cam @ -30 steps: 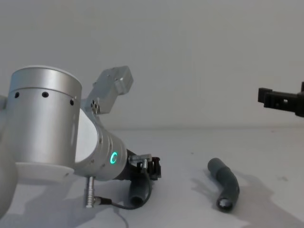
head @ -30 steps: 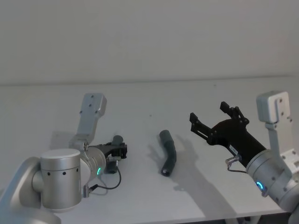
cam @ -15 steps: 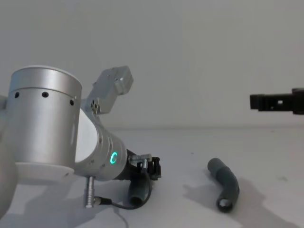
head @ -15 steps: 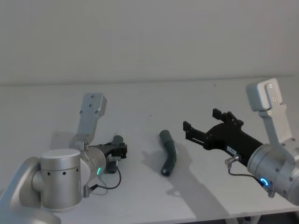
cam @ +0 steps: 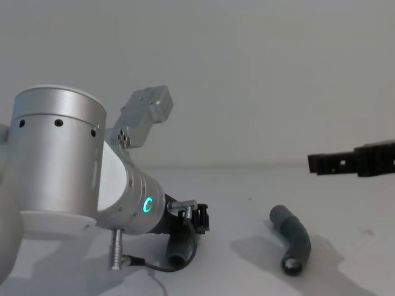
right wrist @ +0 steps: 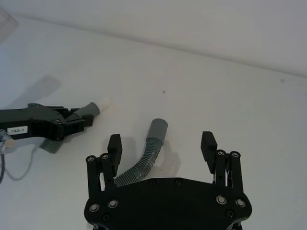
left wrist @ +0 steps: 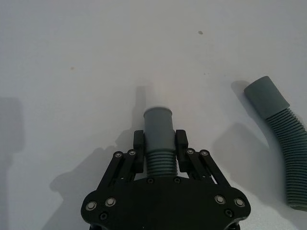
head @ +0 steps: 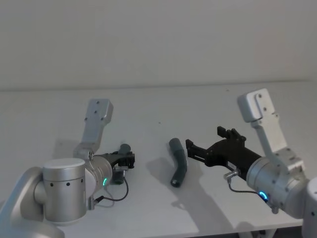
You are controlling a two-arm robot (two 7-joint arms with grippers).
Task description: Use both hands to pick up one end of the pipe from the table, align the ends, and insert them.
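Far left: left gripper (left wrist: 159, 146) low over table (head: 44, 109), jaws clamped on ribbed neck of first hose piece (left wrist: 159, 125), smooth end jutting forward. Centre: second hose piece (head: 179, 161) lies loose on table, bent. Right: right gripper (head: 204, 139) hovers just beside it, jaws wide, empty. Hose likely light, floppy; best gripped on ribs just behind stiffer far cuff (right wrist: 157, 128).

We look down on the desk (head: 49, 114) from the head, low across it from the chest, closely past the left gripper (left wrist: 160, 143) and right gripper (right wrist: 161, 141); all share the loose hose (head: 179, 166).
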